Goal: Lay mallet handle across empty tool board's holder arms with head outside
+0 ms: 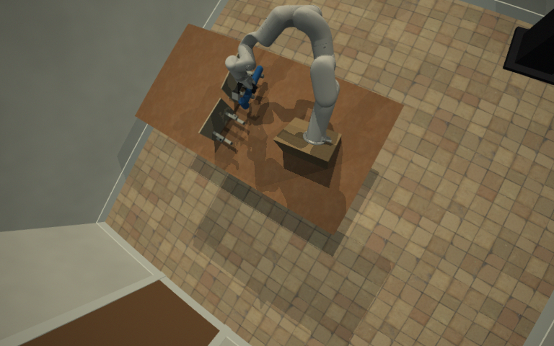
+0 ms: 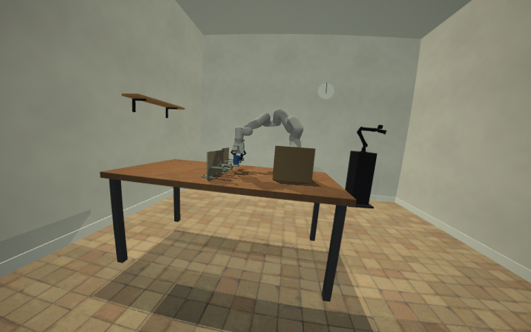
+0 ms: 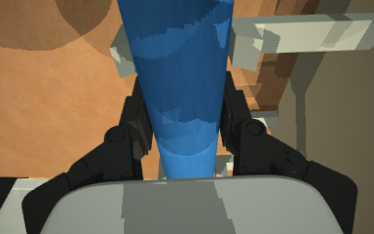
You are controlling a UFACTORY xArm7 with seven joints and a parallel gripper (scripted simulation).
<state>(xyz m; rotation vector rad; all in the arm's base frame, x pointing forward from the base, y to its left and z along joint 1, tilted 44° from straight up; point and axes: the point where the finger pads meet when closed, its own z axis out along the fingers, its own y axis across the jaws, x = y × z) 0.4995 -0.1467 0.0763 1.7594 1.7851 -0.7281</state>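
Note:
The blue mallet lies across the holder arms of the far tool board. Its head points toward the near board. My gripper is shut on the mallet's blue handle, both black fingers pressing its sides. A pale holder arm with pegs passes under the handle in the wrist view. The empty tool board stands beside it, its two grey arms bare. In the side view the gripper and mallet are small, over the boards.
A brown box carries the arm's base on the table right of the boards. A black stand with a camera arm is off the table at the right. A wall shelf hangs at the left.

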